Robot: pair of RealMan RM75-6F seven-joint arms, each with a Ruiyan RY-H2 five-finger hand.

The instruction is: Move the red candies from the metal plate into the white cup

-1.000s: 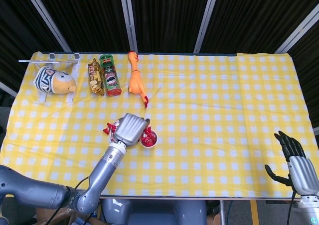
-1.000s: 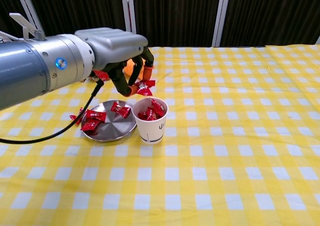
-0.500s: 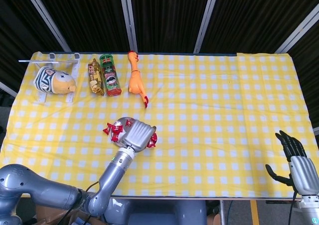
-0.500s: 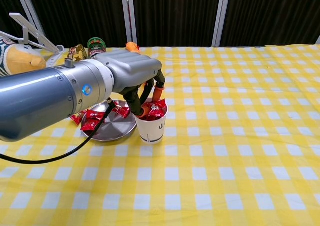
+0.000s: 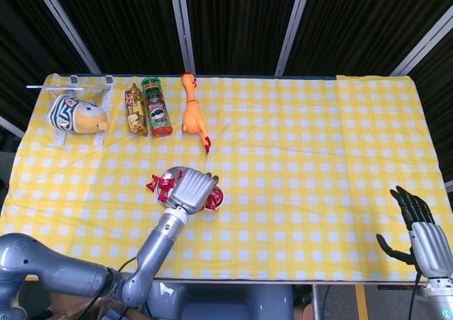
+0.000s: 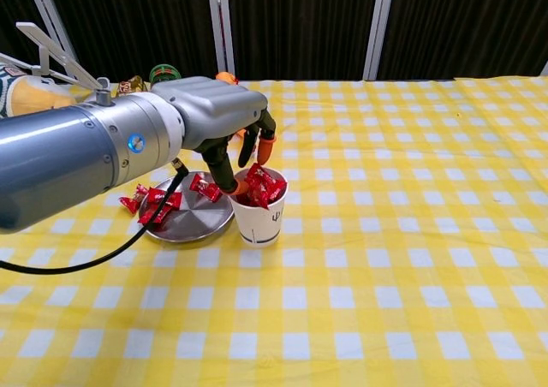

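Observation:
The white cup (image 6: 259,217) stands right of the metal plate (image 6: 190,224) and is heaped with red candies (image 6: 265,187). Several red candies (image 6: 157,200) still lie on the plate. My left hand (image 6: 221,120) hovers just over the cup's rim with its fingers apart; the thumb tip sits beside the top candy, and nothing is pinched. In the head view the left hand (image 5: 194,189) covers most of the plate and the cup (image 5: 215,200), with candies (image 5: 161,185) showing at its left. My right hand (image 5: 422,235) hangs open off the table's lower right corner.
Along the far left edge stand a plush toy on a white rack (image 5: 74,115), a snack packet (image 5: 134,110), a green Pringles can (image 5: 157,107) and an orange rubber chicken (image 5: 192,115). The yellow checked cloth (image 5: 318,164) covers the table.
My left hand carried a red candy down to the cup, let it go onto the pile, and has now spread its fingers and come down slightly. The right hand stayed still.

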